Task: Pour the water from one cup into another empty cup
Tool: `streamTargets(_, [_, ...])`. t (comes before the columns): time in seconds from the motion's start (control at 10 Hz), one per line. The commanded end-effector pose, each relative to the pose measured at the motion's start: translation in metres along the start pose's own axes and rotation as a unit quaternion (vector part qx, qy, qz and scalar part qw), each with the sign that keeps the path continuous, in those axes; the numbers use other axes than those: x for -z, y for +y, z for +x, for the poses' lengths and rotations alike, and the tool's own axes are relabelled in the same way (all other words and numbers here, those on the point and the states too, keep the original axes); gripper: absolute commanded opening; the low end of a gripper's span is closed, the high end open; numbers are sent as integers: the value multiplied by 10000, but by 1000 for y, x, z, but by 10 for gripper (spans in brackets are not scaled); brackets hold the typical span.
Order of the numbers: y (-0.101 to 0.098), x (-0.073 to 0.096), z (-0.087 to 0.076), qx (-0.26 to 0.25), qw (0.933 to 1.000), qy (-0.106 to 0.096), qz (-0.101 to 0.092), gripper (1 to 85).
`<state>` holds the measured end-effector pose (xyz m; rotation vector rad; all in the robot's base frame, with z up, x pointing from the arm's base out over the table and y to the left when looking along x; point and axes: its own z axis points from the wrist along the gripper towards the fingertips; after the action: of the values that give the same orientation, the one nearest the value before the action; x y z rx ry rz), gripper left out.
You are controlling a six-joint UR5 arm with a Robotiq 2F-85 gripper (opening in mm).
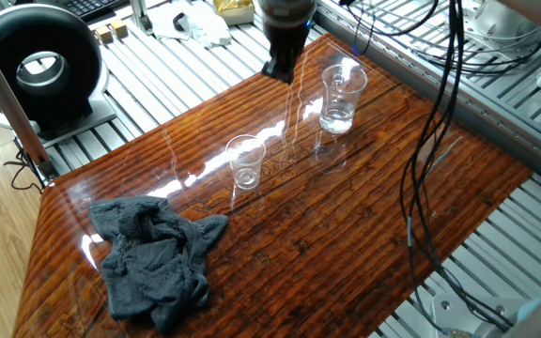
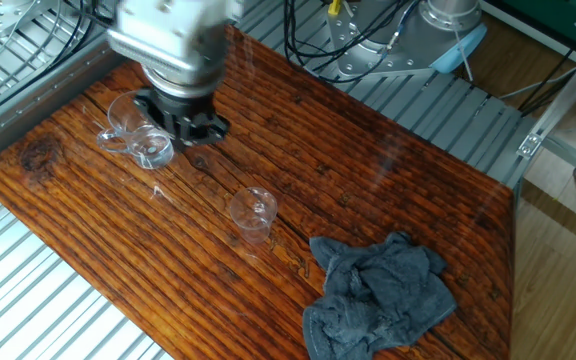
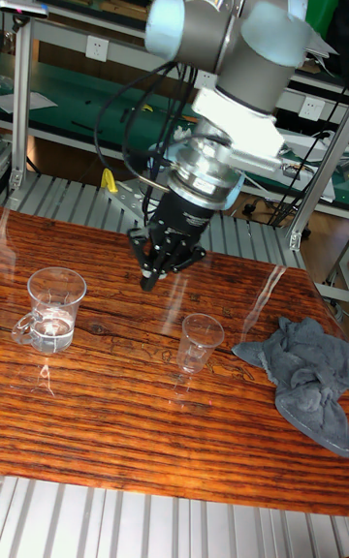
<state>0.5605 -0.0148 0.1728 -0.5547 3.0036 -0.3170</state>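
Observation:
The larger clear cup [image 1: 342, 94] [image 2: 133, 128] [image 3: 54, 304] stands upright near the table's far edge, with shallow water [image 1: 336, 120] [image 3: 52, 329] in its bottom. Nearer the middle of the table, the smaller narrow cup [image 1: 245, 161] [image 2: 253, 213] [image 3: 201, 338] stands upright and looks empty. My gripper [image 1: 279, 69] [image 2: 194, 124] [image 3: 158, 270] hangs well above the table beside the larger cup, apart from it. It is closed, and nothing shows between its fingers.
A crumpled grey cloth [image 1: 153, 258] [image 2: 380, 292] [image 3: 308, 376] lies on the glossy wooden table [image 1: 346, 216] near the small cup. A black ring-shaped device [image 1: 38, 66] stands off the table. Black cables [image 1: 435, 141] hang over the table's side.

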Motion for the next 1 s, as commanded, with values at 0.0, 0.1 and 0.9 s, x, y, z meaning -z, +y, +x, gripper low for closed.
streamTargets(0.0, [22, -5, 1, 343, 9994, -10, -67, 10])
streamTargets(0.1, [26, -4, -1, 437, 9989, -36, -188, 10])
streamTargets(0.9, [-4, -1, 11, 731, 9927, -211, -932, 10])
